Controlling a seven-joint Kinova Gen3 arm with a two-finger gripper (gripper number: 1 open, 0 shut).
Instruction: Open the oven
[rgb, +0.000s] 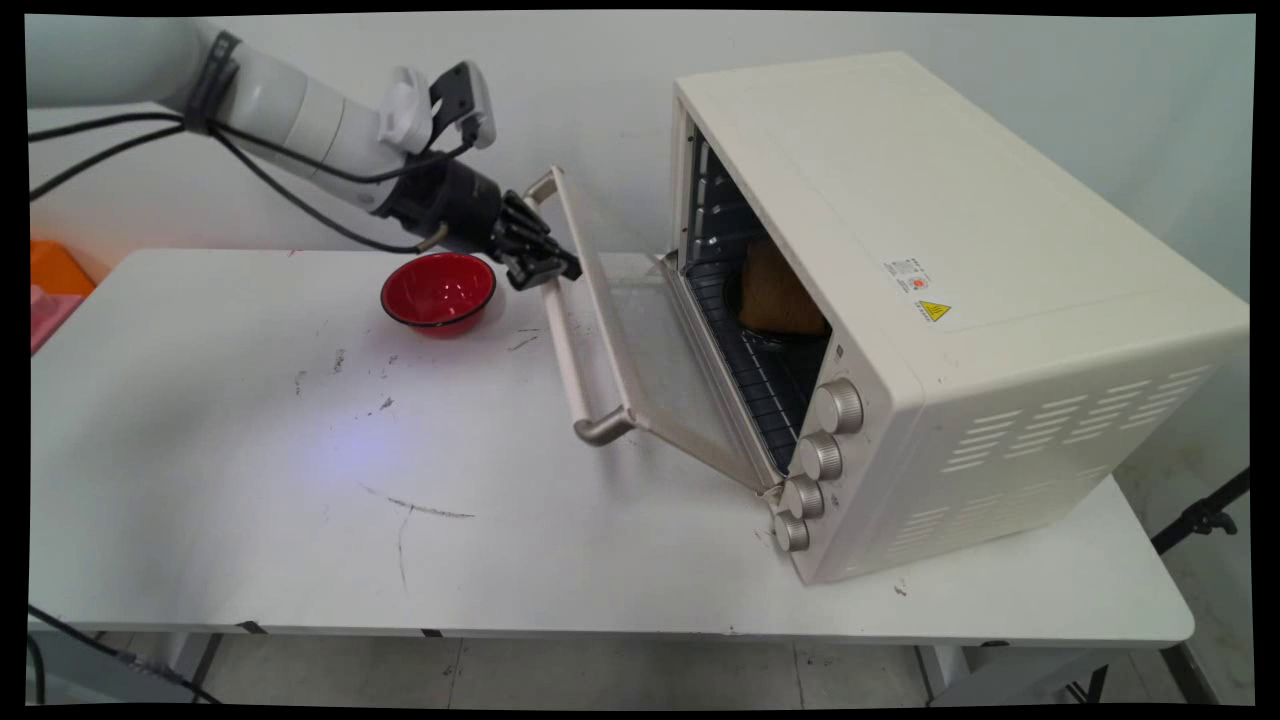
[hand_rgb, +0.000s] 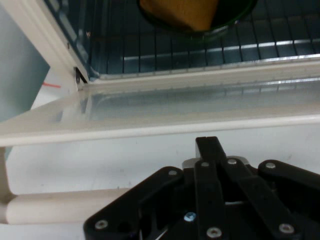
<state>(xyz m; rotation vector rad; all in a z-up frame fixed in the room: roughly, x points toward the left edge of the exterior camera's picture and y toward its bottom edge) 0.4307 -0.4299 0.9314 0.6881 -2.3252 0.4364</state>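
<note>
The tool (rgb: 540, 262) is pressed against the upper part of the toaster oven door (rgb: 600, 330), just beside the door's long bar handle (rgb: 562, 330). In the hand view its black linkage looks folded together with nothing between the fingers, so it seems clenched and empty, though the fingertips themselves sit below the frame edge and I cannot be certain. The door hangs part-open, hinged at its lower edge and tilted out over the desk (rgb: 250, 450).

The cream toaster oven (rgb: 950, 300) stands on the right half of the desk, angled so its mouth faces left. Inside, on the wire rack (rgb: 750, 360), sits a brown slab that looks like bread (rgb: 775, 295) on a dark dish (hand_rgb: 235, 20). Four knobs (rgb: 815, 460) run down the front panel.

A red bowl (rgb: 438, 290) rests on the desk right under the wrist, near but apart from the door.

The door is stiff, glass-paned and framed in metal; it swings on its hinge, probably with some spring resistance. The bar handle is smooth and round, likely slippery, and is the natural hold; a flat push on the frame beside it also works. The oven itself looks heavy enough to stay put.
</note>
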